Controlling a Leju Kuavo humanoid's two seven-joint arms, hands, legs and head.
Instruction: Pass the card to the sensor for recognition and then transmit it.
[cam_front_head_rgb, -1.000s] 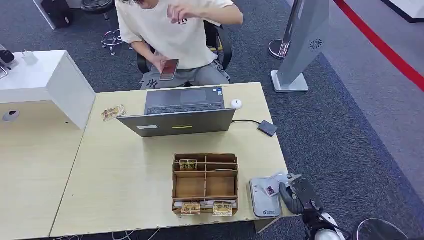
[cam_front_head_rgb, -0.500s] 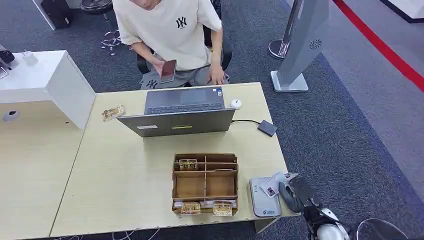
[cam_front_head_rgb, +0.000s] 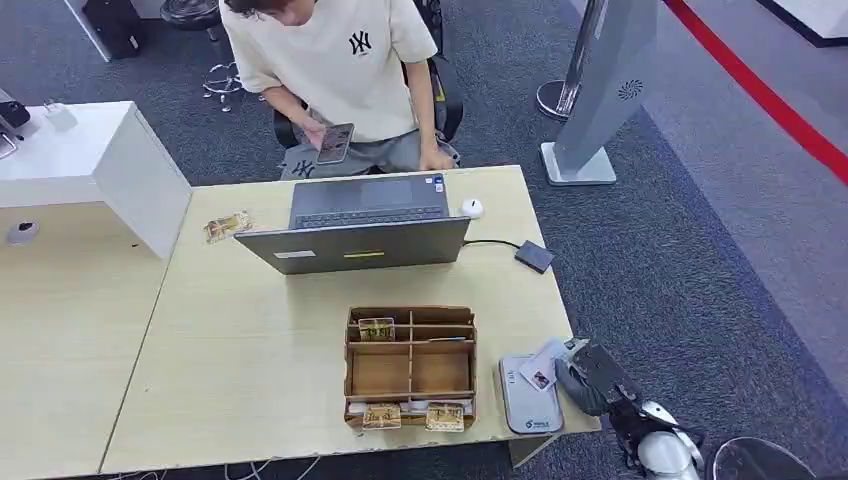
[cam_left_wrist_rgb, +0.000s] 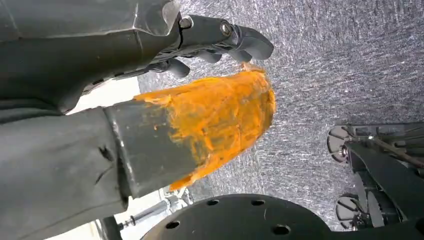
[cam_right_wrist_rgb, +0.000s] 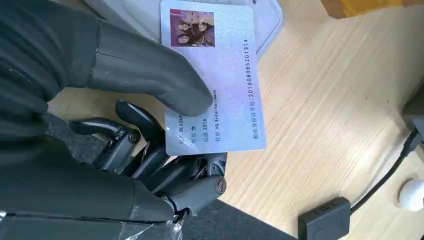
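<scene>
desk (cam_front_head_rgb: 250, 350) carried laptop (cam_front_head_rgb: 355, 240), divided wooden tray (cam_front_head_rgb: 410, 368), grey sensor (cam_front_head_rgb: 528, 393) at near right corner. right hand (cam_front_head_rgb: 585, 380) pinched card (cam_right_wrist_rgb: 215, 75) between thumb and fingers, photo end over sensor edge. card judged light, thin, stiff, slick; best held by short end, flat faces. versus half second ago: card slightly further over sensor; person leaned forward. left hand (cam_left_wrist_rgb: 220, 37) hung over floor, fingers open, held nothing.

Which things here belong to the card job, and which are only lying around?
Job: card held by the right hand; grey sensor pad.

Lying about: laptop, wooden organizer, white mouse, black hub.
</scene>
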